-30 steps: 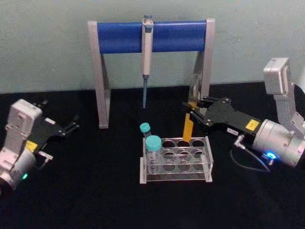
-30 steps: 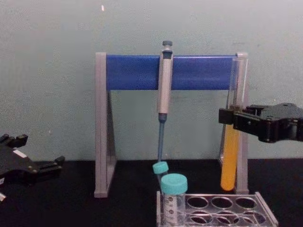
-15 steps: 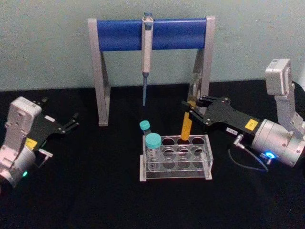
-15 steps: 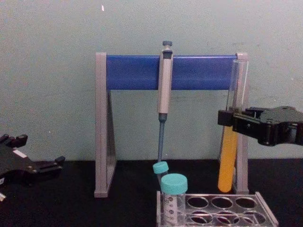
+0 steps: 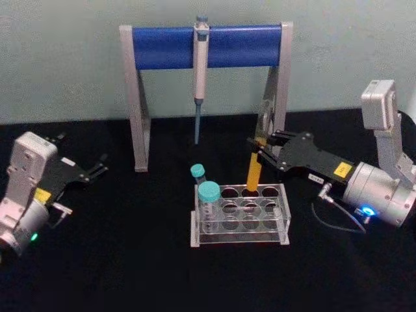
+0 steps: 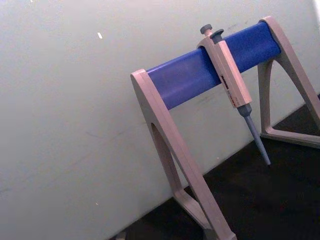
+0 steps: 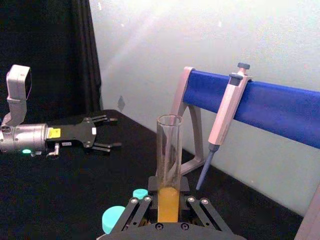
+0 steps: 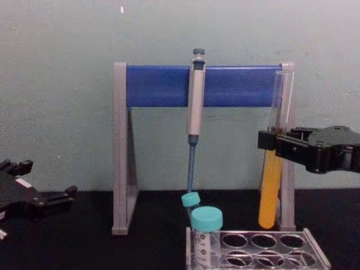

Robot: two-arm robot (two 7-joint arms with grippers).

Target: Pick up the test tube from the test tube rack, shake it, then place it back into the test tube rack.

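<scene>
Test tube point(image 5: 254, 170) is clamped in the right gripper point(image 5: 259, 149), jaws closed on the glass right at the top of the orange-yellow liquid. It hangs over the back row of the test tube rack point(image 5: 239, 242), about at the middle hole. In the chest view its round bottom point(image 8: 268, 224) sits just above the rack's top plate point(image 8: 308, 235), not clearly in a hole yet. It's not plumb: the open end leans toward the robot's right.

Looks like the put-back step; I can't confirm the shake from this.

Next move, as I read it:
- straighten the tube or shift to line the tip up with the hole
- lower straight down until it seats
- only then open the jaws and back out to the right

Risk: with that lean the tip could catch the hole's rim and lever the light rack.

Two teal-capped tubes point(image 5: 208, 194) sit at the rack's left end, apart from the test tube. Left gripper point(image 5: 83, 166) is parked low at the left, fingers apart, holding nothing. Pipette point(image 5: 200, 65) hangs on the blue-bar stand point(image 5: 162, 47) behind.
</scene>
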